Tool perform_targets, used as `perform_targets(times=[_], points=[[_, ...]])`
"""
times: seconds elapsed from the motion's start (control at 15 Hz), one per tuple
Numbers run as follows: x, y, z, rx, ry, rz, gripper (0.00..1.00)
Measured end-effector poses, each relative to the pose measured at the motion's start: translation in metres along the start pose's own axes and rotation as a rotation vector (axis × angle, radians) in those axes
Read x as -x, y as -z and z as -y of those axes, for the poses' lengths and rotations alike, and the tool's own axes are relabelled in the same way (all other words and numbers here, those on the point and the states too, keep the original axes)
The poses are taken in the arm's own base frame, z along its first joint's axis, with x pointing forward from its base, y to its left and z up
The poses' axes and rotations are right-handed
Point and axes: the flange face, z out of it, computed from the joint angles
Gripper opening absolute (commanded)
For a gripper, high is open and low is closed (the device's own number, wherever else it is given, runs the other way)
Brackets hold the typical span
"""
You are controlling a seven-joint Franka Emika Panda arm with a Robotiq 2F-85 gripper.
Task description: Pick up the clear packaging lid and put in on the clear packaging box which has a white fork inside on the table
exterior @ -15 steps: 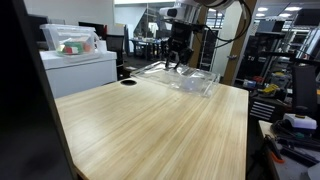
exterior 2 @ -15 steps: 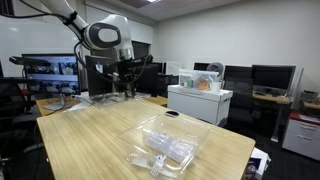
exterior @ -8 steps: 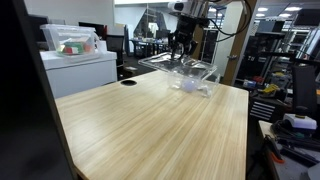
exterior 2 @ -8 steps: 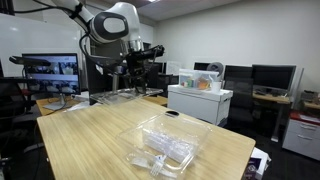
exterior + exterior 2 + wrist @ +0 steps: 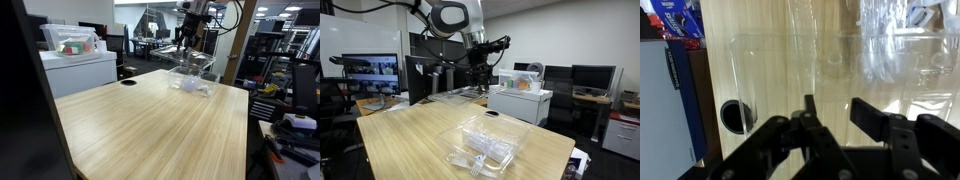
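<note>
A white cabinet (image 5: 520, 105) anchors the office lab, a storage bin (image 5: 523, 82) on top, dark monitors (image 5: 591, 77) behind it, pale wall (image 5: 560, 35) beyond.

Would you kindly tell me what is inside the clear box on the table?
Through the glossy walls of the clear box a white fork shows. Glints blur its outline, so anything under it cannot be made out. The lid is off.

box (image 5: 485, 148): sitting on the worktop (image 5: 400, 140), near a corner
fork (image 5: 472, 162): in the box
lid (image 5: 830, 70): up off the worktop, in the fingers (image 5: 868, 115)
hole (image 5: 128, 82): near worktop's rim
</note>
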Motion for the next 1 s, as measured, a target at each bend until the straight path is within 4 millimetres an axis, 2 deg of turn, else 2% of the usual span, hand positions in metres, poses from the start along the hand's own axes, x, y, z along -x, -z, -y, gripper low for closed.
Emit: perform_targets(times=[0.13,0.27,1.0], points=[[0.016,-0.007,-0.009,-0.007,0.005,-0.005,0.16],[0.022,-0.013,-0.017,-0.024,0.001,-0.021,0.16],[-0.012,-0.021,-0.024,-0.102,0.038,-0.098,0.16]])
